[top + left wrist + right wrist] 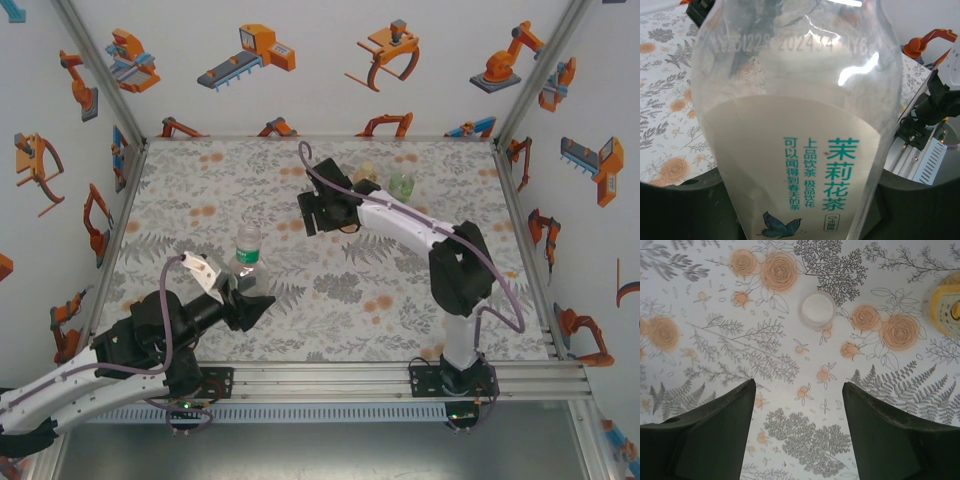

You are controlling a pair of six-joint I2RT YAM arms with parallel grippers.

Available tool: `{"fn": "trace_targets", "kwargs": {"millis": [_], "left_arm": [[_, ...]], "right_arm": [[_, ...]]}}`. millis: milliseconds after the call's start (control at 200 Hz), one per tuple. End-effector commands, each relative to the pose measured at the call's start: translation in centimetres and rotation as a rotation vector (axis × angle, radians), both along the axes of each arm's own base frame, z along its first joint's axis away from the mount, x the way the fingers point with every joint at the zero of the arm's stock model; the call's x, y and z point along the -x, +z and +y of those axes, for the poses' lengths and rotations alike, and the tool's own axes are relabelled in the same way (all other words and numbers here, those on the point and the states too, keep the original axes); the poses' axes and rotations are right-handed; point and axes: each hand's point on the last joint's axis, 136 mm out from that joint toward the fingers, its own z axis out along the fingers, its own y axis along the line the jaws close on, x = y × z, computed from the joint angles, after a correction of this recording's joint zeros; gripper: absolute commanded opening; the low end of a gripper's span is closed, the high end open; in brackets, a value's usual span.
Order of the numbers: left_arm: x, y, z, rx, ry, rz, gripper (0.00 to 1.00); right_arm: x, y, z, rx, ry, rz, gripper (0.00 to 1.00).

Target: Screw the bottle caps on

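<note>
1. The left hand [250, 290] is clamped on the clear bottle [248, 258], which is held up above the flowered surface [400, 300]. In the left wrist view its dark fingers [680, 210] sit at both sides of the bottle's lower body.
2. The clear bottle carries a white label [790, 165] with teal characters and a butterfly.
3. The right hand [322, 215] hangs beyond the clear bottle and to its right, well apart from it. Its fingers [715, 435] are spread wide with nothing between them.
4. A white cap [817, 309] lies flat on the surface just ahead of those spread fingers, not touching them, and so also beyond the clear bottle.
5. A yellow round thing [947, 307] is cut off at the right edge of the right wrist view. I cannot tell whether it is a bottle or a cap.
6. The amber bottle [367, 172] and the green bottle [402, 184] stand side by side, far beyond the clear bottle and to its right.
</note>
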Motion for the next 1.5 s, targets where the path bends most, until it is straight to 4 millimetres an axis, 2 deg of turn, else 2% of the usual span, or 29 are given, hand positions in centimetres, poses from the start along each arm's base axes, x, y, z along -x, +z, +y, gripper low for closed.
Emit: {"fn": "trace_targets", "kwargs": {"millis": [0,250,461,931,1031,1127,1277,1392,1497], "left_arm": [[0.0,0.9,-0.1,0.063,-0.003,0.017,0.01],[0.0,0.4,0.0,0.082,0.003,0.042,0.01],[0.0,0.2,0.4,0.09,0.013,0.059,0.01],[-0.1,0.0,0.9,0.106,0.033,0.087,0.02],[-0.1,-0.2,0.8,0.101,0.034,0.091,0.03],[-0.3,-0.4,0.8,0.097,0.042,0.093,0.03],[-0.5,-0.6,0.4,0.088,0.049,0.098,0.03],[-0.9,-0.9,0.0,0.078,0.057,0.1,0.03],[-1.2,-1.2,-0.6,0.076,0.062,0.103,0.04]], "right_arm": [[-0.9,-1.5,-0.1,0.028,-0.022,0.05,0.64],[-3.4,-4.8,0.9,0.076,-0.028,0.06,0.63],[-4.5,-7.0,1.6,0.104,-0.015,0.077,0.59],[-5.4,-9.2,1.5,0.139,-0.014,0.101,0.48],[-5.2,-9.3,1.4,0.144,-0.01,0.111,0.46],[-5.1,-9.2,1.4,0.151,-0.005,0.118,0.39],[-4.5,-7.5,1.1,0.139,-0.001,0.111,0.34],[-2.8,-6.1,0.5,0.128,-0.002,0.112,0.33],[-0.4,-5.1,-0.2,0.111,0.0,0.117,0.33]]}}
